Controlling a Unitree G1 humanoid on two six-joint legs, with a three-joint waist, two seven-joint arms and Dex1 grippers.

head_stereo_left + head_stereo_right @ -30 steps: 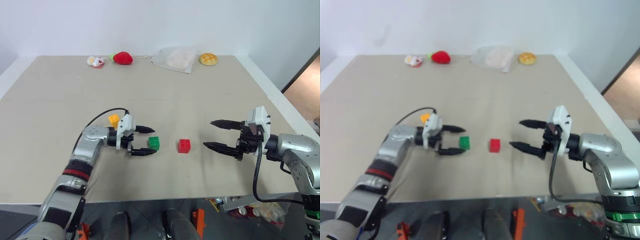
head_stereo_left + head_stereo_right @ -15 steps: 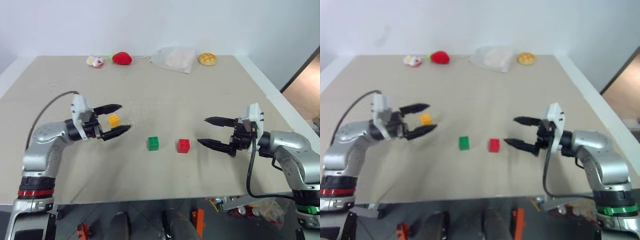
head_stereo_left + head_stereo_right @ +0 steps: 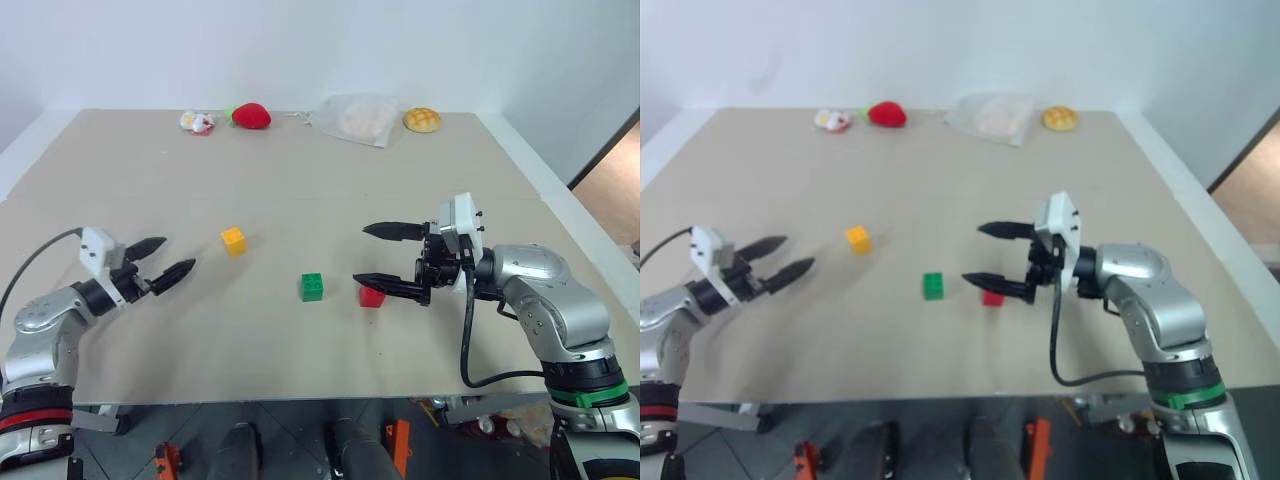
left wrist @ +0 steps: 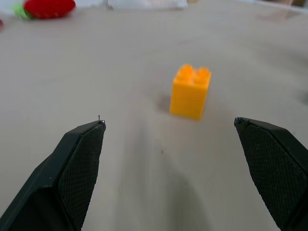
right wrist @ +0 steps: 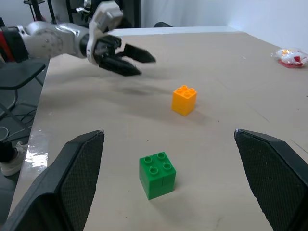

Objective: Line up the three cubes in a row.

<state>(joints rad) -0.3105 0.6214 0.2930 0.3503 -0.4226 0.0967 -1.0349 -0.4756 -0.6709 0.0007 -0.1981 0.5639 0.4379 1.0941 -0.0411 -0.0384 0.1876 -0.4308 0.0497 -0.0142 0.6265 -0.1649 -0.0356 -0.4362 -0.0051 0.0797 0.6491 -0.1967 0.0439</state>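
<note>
1. Cubes lie on the beige counter (image 3: 300,200), in its near half, and they are not in one row: the yellow-orange cube (image 3: 233,240) sits farther back and to the left, the green cube (image 3: 312,287) is nearer to the front, and the red cube (image 3: 371,296) is just to the right of the green one.
2. The green cube and the red cube are near each other but do not touch; the yellow-orange cube is well apart from both.
3. The left gripper (image 3: 160,260) is over the left side of the counter, its two black fingers spread wide and holding nothing. It points toward the yellow-orange cube, which stands free ahead of it.
4. The right gripper (image 3: 378,255) is also wide open and empty. It points to the left, and its lower finger (image 3: 385,283) crosses in front of the red cube and hides a part of it.
5. At the far edge of the counter there are a red strawberry toy (image 3: 251,115), a clear plastic bag (image 3: 352,118) and a round yellow bun (image 3: 420,120).
</note>
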